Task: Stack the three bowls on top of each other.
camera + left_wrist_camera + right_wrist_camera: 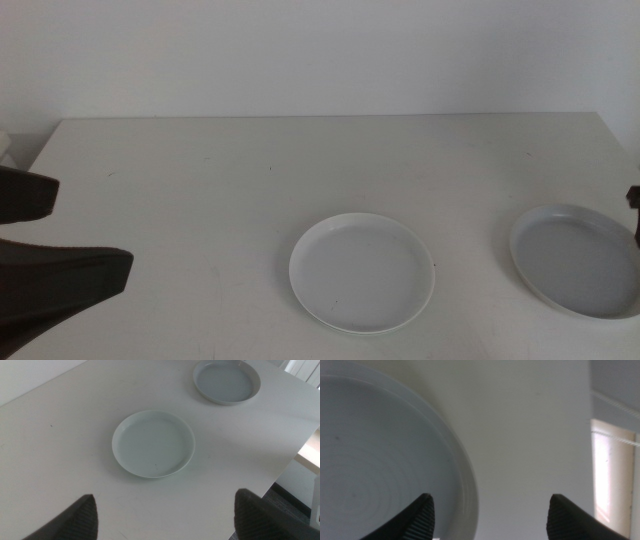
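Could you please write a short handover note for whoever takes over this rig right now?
Left gripper: open, empty, held above the table's left side, looking toward the bowls.
Right gripper: open, low at the right rim of the grey-blue bowl, one jaw over the bowl, the other outside the rim; not yet closed.
White bowl: flat on the table, near the front centre, apart from the grey-blue one.
Only these two bowls show; a third is not in any view.
Done: nothing stacked.
Left: grasp, stack, and find the third bowl.
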